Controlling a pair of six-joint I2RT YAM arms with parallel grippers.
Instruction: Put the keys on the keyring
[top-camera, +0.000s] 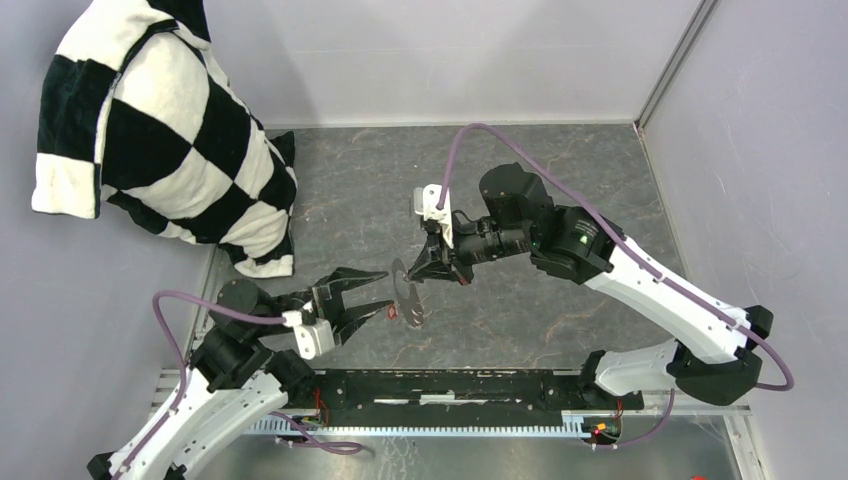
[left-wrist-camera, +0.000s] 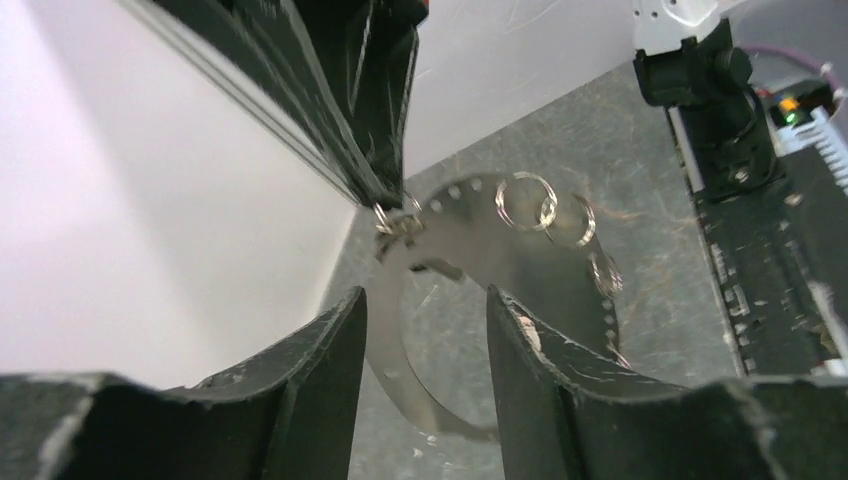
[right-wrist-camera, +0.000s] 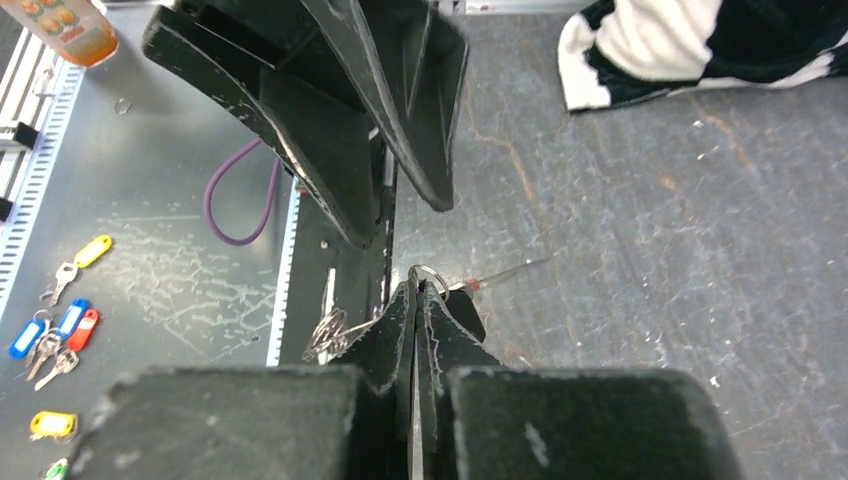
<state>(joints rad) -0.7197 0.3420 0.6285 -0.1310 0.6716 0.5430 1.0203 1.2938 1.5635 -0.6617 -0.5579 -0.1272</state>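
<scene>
Above the middle of the grey counter (top-camera: 560, 170), the right gripper (top-camera: 414, 272) was pinched shut on the top edge of the keyring (top-camera: 411, 300), which hung edge-on below it. The left gripper (top-camera: 386, 291) stood open just beside the ring, holding nothing. A small red bit (top-camera: 390, 313) showed against the ring's lower part, probably the red-tagged key; the black-headed key could not be made out. The grip was a thin pinch at one point, so any sideways nudge from the left fingers (left-wrist-camera: 320, 370) might swing or twist the ring loose, and a half-threaded key could slide off and drop.
</scene>
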